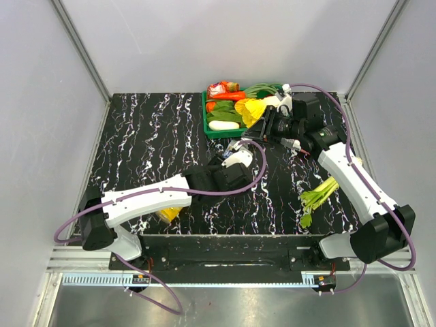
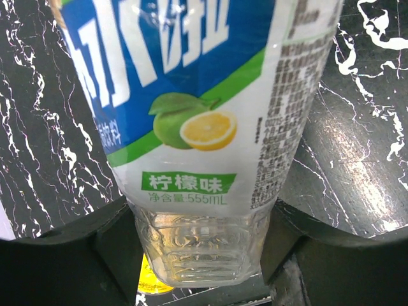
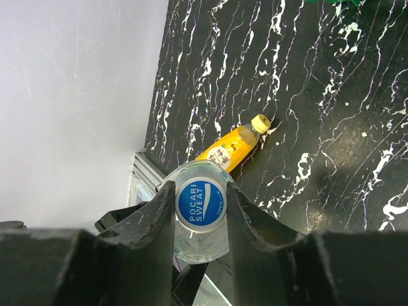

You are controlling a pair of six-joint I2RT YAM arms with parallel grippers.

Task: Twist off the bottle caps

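My left gripper (image 1: 230, 163) is shut on the lower end of the clear water bottle (image 2: 191, 115), which has a blue, white and green label; the bottle (image 1: 240, 155) is held above mid-table. My right gripper (image 1: 264, 129) is shut on its blue cap (image 3: 201, 203), one finger on each side of the cap. The orange juice bottle (image 3: 228, 149) lies on the table with its yellow cap (image 3: 261, 122) on; it also shows in the top view (image 1: 169, 214), under the left arm. The red-label bottle is only partly in view, under the right arm.
A green tray (image 1: 206, 122) with several vegetables stands at the back centre. A celery bunch (image 1: 317, 196) lies on the table at the right, beside the right arm. Grey walls surround the black marble table (image 1: 150, 136).
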